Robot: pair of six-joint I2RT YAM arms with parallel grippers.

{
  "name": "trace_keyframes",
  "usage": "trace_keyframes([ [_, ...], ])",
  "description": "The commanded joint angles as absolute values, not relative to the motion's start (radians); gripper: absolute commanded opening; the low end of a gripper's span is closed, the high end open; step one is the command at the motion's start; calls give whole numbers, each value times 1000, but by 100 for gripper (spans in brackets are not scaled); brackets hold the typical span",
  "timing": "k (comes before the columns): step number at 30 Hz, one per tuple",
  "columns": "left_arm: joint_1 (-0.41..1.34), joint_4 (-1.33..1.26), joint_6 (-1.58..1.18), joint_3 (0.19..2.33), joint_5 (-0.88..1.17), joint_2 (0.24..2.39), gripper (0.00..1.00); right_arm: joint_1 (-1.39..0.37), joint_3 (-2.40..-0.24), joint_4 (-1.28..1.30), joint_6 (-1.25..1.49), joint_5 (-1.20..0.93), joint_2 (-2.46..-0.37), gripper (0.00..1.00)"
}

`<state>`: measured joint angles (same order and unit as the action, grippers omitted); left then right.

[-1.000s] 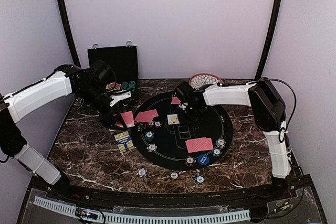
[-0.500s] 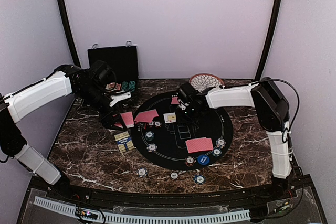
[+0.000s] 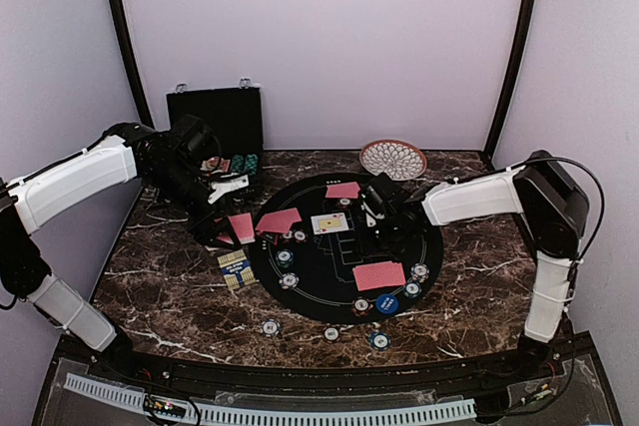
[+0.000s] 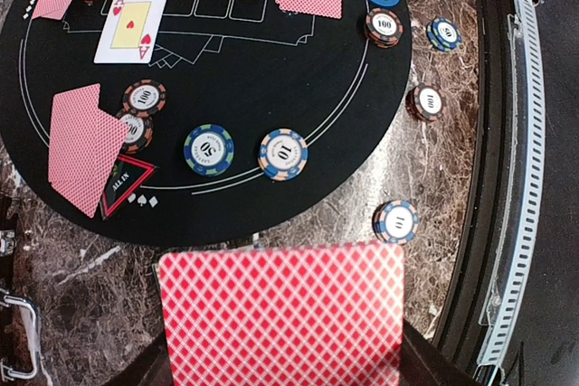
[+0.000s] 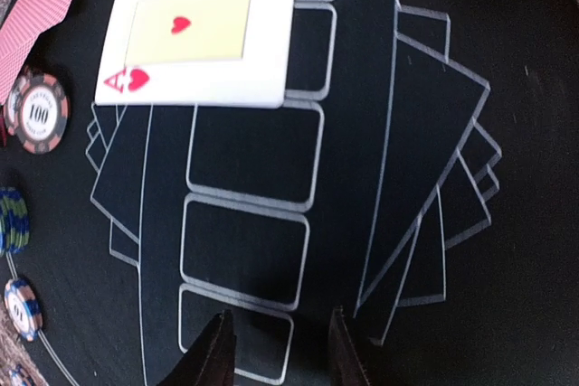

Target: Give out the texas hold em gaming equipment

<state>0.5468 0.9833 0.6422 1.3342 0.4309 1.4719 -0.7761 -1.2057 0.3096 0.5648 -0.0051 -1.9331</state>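
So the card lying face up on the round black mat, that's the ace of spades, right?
Not quite. The face-up card is the ace of hearts, not spades: the right wrist view shows red hearts at its corners and in its centre. It does lie on the round black mat.

A dark, white-veined marble table (image 3: 170, 291) stands between evenly lit pale lilac walls (image 3: 329, 47), black poles (image 3: 121, 37) rising at its far corners, a white slotted rail (image 3: 300, 414) along its near edge.
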Motion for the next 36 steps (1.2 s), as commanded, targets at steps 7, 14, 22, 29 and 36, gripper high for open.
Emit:
trace_keyframes([
  [7,541,1015,646,1357,471,1446,0,-847,-944,303,691,-32,-1785,32],
  [14,541,1020,644,1364,474,1447,0,-934,-873,312,764,-31,-1727,32],
  [22,541,1020,646,1362,476,1448,0,-948,-919,418,774,44,-1660,33],
  [29,541,1020,647,1363,480,1446,0,-835,-1074,479,701,57,-1663,37],
  [36,541,1022,649,1358,479,1439,0,-717,-1068,465,647,58,-1703,36],
])
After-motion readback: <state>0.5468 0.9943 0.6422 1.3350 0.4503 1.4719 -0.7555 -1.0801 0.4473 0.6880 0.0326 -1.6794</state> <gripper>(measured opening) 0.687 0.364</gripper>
